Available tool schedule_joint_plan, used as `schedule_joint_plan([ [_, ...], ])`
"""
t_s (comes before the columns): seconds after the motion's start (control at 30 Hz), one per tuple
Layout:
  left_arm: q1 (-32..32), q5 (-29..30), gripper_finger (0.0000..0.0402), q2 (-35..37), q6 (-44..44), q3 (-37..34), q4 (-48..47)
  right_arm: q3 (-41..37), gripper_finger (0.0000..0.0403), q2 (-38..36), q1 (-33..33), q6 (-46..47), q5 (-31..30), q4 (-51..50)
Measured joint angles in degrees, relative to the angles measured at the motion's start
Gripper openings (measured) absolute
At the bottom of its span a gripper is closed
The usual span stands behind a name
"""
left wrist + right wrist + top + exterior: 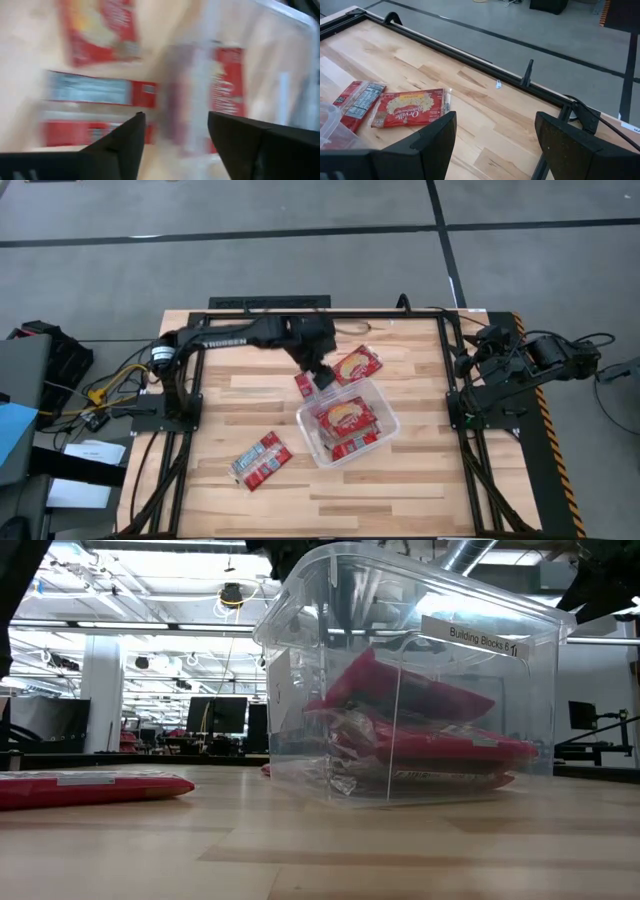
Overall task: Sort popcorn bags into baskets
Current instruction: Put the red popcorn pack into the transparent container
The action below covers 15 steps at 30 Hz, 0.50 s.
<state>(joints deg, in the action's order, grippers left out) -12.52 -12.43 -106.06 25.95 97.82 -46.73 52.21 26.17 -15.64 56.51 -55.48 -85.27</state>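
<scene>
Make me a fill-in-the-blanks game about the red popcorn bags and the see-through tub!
1. The clear plastic rectangular tub holds several ____ popcorn packets.
2. The left gripper hovers over the tub's far rim, its fingers ____.
3. Two red packets lie side by side on the ____ wooden table.
4. The right gripper waits at the table's ____ edge.

Missing words: red; open; light; right

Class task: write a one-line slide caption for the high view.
Left gripper hovers at the clear tub holding popcorn bags; three bags remain on the table.

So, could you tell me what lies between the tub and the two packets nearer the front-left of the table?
Only bare wood between tub and packets, per the high view.
</scene>
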Motion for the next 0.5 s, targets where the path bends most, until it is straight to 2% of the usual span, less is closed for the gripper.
schedule_joint_plan([
  [0.13, -4.4, 5.3, 0.0231, 0.2, -7.8, 1.0, -6.4, 0.0, 0.0295, 0.0, 0.0, 0.5, 0.0, 0.0],
  [0.27, -8.7, 2.2, 0.0239, 0.2, -13.3, -2.9, -6.0, 0.0, 0.0295, 0.0, 0.0, 1.5, 0.1, 0.0],
  [0.37, -9.9, 0.7, 0.0236, 0.2, -23.6, -7.4, -6.2, 0.0, 0.0295, 0.0, 0.0, 1.9, 0.0, 0.0],
  [0.5, -8.5, 1.0, 0.0226, 0.1, -40.4, -14.2, -0.8, 0.0, 0.0295, 0.0, 0.0, 2.0, 0.0, 0.0],
])
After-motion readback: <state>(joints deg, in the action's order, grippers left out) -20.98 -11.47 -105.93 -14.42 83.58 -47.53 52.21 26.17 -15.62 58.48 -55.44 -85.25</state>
